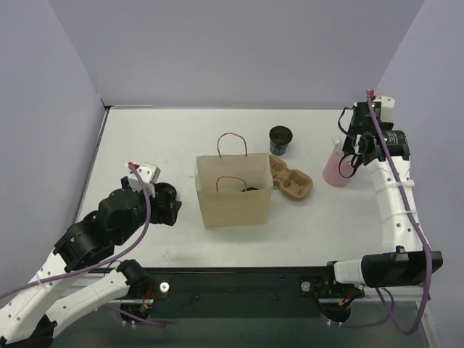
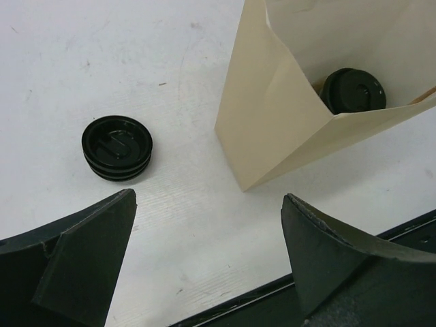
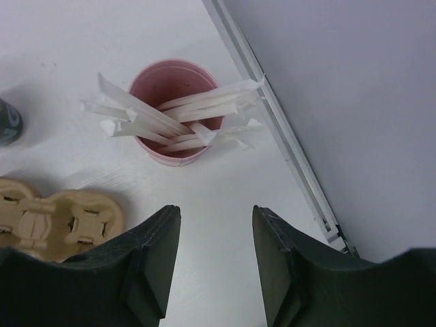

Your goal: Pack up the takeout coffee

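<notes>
A tan paper bag (image 1: 233, 196) stands open at mid-table; it also shows in the left wrist view (image 2: 279, 129). A black-lidded coffee cup (image 2: 353, 90) sits inside it. A second dark cup (image 1: 280, 140), open-topped, stands behind the bag to the right. A cardboard cup carrier (image 1: 291, 179) lies beside the bag. A loose black lid (image 2: 117, 146) lies on the table left of the bag. My left gripper (image 2: 208, 204) is open and empty, raised, left of the bag (image 1: 170, 206). My right gripper (image 3: 214, 218) is open and empty above a pink cup of wrapped straws (image 3: 167, 151).
The pink straw cup (image 1: 337, 168) stands near the table's right edge, close to the side wall rail (image 3: 286, 129). The carrier (image 3: 61, 218) and the dark cup (image 3: 8, 122) lie to its left. The table's front edge (image 2: 272, 286) runs just under my left gripper.
</notes>
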Robot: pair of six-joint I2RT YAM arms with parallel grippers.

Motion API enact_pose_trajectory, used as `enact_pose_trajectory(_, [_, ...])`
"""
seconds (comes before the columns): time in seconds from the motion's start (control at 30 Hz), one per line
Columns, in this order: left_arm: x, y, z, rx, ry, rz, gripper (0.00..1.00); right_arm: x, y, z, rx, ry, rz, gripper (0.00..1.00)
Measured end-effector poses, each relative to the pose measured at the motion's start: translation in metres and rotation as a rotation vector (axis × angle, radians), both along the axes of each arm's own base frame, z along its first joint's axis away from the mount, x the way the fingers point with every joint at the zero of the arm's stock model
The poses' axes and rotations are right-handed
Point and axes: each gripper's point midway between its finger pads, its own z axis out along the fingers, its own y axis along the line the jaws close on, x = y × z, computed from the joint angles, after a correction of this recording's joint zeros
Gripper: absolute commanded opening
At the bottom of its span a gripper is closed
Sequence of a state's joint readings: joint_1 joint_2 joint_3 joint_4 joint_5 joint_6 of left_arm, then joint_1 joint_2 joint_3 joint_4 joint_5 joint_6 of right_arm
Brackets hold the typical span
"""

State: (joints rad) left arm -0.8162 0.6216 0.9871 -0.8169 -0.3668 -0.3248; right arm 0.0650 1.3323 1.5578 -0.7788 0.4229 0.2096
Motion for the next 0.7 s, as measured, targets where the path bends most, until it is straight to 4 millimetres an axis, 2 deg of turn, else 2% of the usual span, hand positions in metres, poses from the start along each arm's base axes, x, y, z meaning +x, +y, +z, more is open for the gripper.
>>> enact_pose_trajectory(0.1, [-0.003, 0.003, -0.014, 0.016, 0.014, 0.000, 0.97, 0.001, -0.011, -0.014, 0.035, 0.041, -0.036, 0.47])
enact_pose_trajectory(0.33, [-0.008, 0.007, -0.027, 0.002, 0.014, 0.004, 0.97, 0.017, -0.011, -0.046, 0.078, 0.135, -0.039, 0.44])
enact_pose_trajectory(0.7, [-0.009, 0.005, -0.048, 0.001, 0.037, -0.002, 0.97, 0.032, -0.021, -0.072, 0.089, 0.209, -0.071, 0.41])
